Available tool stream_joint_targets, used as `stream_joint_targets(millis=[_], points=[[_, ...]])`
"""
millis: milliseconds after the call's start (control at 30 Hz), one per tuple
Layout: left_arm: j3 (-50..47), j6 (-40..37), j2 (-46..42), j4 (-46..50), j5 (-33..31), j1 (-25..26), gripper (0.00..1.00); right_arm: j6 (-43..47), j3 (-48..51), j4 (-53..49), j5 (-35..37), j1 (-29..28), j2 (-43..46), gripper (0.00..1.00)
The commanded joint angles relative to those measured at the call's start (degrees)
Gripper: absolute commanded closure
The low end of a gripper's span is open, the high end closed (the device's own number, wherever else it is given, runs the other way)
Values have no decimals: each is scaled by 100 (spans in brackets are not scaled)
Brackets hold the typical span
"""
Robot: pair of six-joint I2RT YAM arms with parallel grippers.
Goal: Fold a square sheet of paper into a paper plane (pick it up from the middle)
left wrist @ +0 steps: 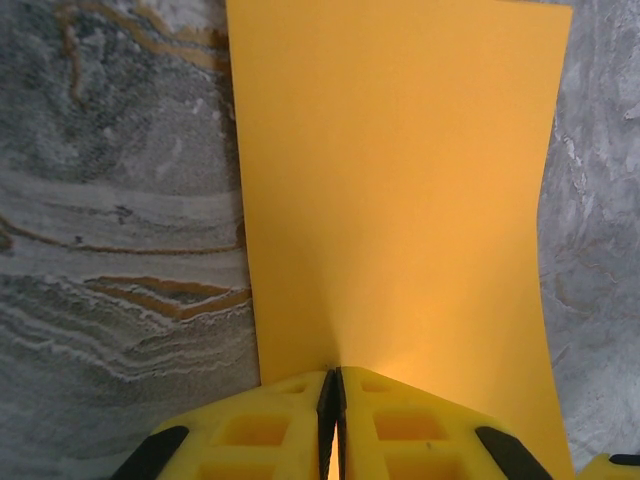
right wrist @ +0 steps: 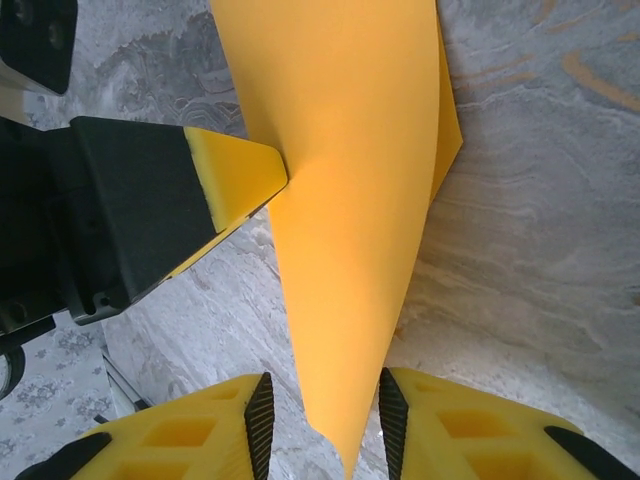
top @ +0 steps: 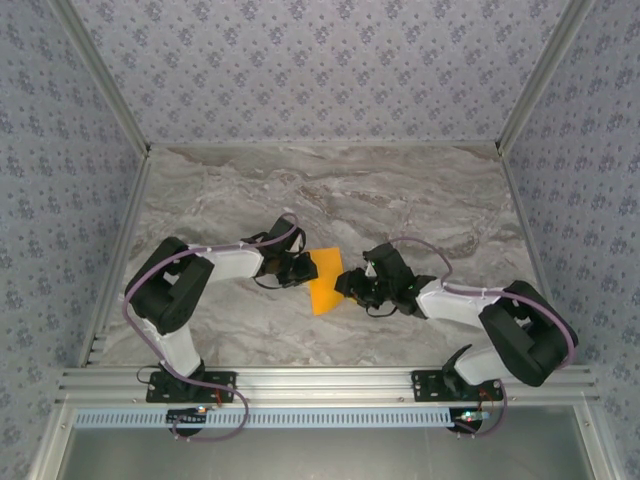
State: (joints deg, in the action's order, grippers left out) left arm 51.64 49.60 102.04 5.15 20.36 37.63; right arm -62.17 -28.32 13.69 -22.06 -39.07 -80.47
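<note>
Count: 1 orange sheet (top: 325,283); 2 arms; 2 tools, i.e. left gripper (top: 303,268) and right gripper (top: 352,285); 1 marble-look table (top: 420,195).
Sheet pos: centre of top view, a bit below mid-frame, directly betw. the 2 grippers. In the wrist views it is pressed down on the marble at the left gripper and raised toward the right one.
Left tool: yellow pads (left wrist: 260,425) pressed together at bottom centre of left wrist view, w/ the tips pressing down on the sheet, which runs on beneath them.
Right tool: jaws apart w/ a moderate gap. The sheet's narrow tip sits betw. the pads (right wrist: 258,412) at bottom of right wrist view. Can't tell if either pad touches the paper.
Edges: in left wrist view the sheet's left edge runs straight and the right edge bows slightly inward. Its far edge is at the top of frame.
Room: wide marble betw. sheet and the back wall (top: 320,70) in the upper half of top view. Side rails at left and right are well apart from both grippers. Arm bases are at the bottom edge.
Look: bright orange, plain, unmarked. A soft pucker fans out from the left contact point. In right wrist view it tapers to a point toward the bottom, and a 2nd layer edge peeks out upper right, so it's doubled there.
</note>
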Motion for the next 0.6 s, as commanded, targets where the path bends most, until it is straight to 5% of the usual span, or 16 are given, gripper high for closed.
stream_joint_targets(millis=[0,567], points=[[-67,-30,282,629,-277,-27,85,-121,48,41,-114,13,-60,66],[144,-278,111,634,-142,-26,85,-638,-43,-1209,393,-300,174,97]])
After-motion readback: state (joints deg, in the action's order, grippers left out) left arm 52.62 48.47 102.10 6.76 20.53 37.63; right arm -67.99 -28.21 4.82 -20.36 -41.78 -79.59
